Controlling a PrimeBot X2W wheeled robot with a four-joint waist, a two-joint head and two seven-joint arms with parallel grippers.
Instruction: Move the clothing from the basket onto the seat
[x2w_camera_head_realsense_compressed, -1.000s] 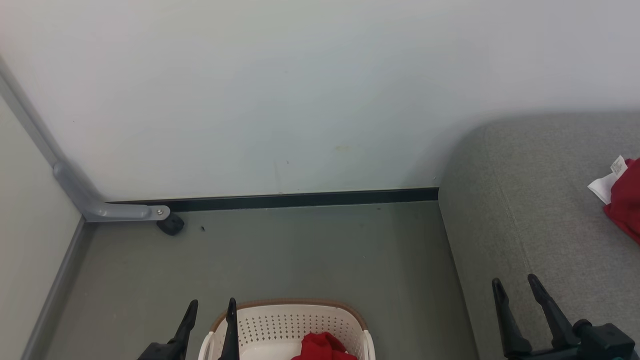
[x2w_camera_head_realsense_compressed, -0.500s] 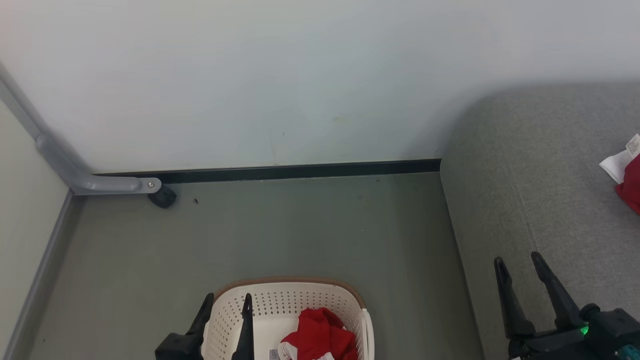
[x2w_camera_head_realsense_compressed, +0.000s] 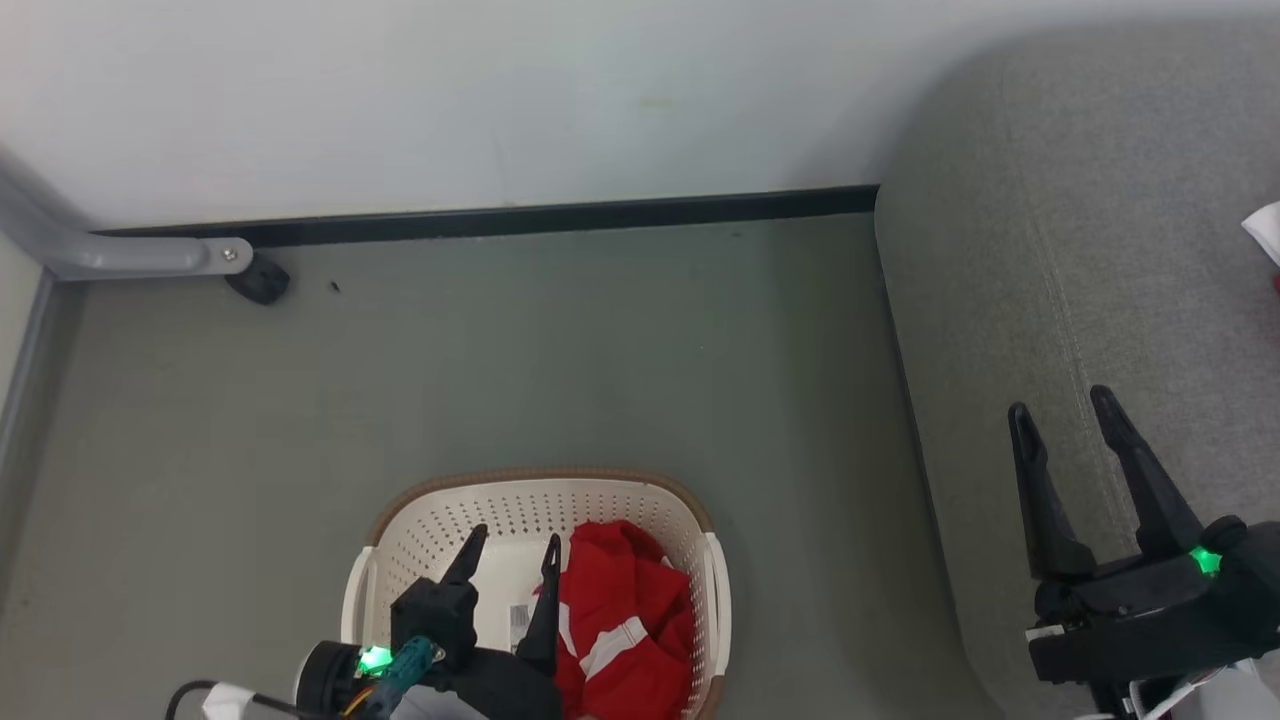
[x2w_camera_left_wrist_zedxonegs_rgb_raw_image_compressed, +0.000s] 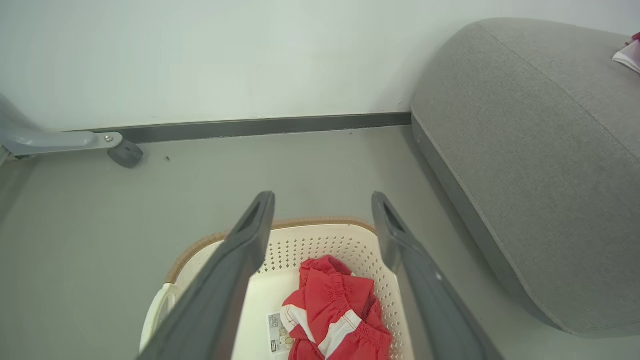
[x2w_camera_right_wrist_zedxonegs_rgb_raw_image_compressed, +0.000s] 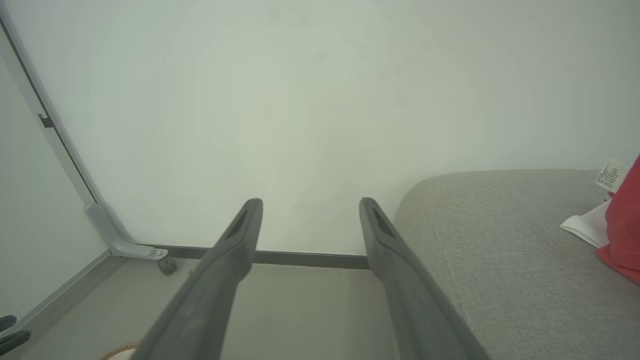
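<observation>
Reaching over the basket (x2w_camera_head_realsense_compressed: 545, 474), the robot's left gripper (x2w_camera_head_realsense_compressed: 513, 537) now hangs above its pale interior, fingers spread wide and empty, just beside the red clothing (x2w_camera_head_realsense_compressed: 620, 610) with white trim heaped in the basket's right half. A second ago it stood at the left rim; the head camera has also tipped downward. The pickup looks imminent, not begun. The right gripper (x2w_camera_head_realsense_compressed: 1060, 402), likewise parted and holding nothing, points forward over the grey sofa seat (x2w_camera_head_realsense_compressed: 1000, 250), where another red garment (x2w_camera_right_wrist_zedxonegs_rgb_raw_image_compressed: 622, 225) already lies.
</observation>
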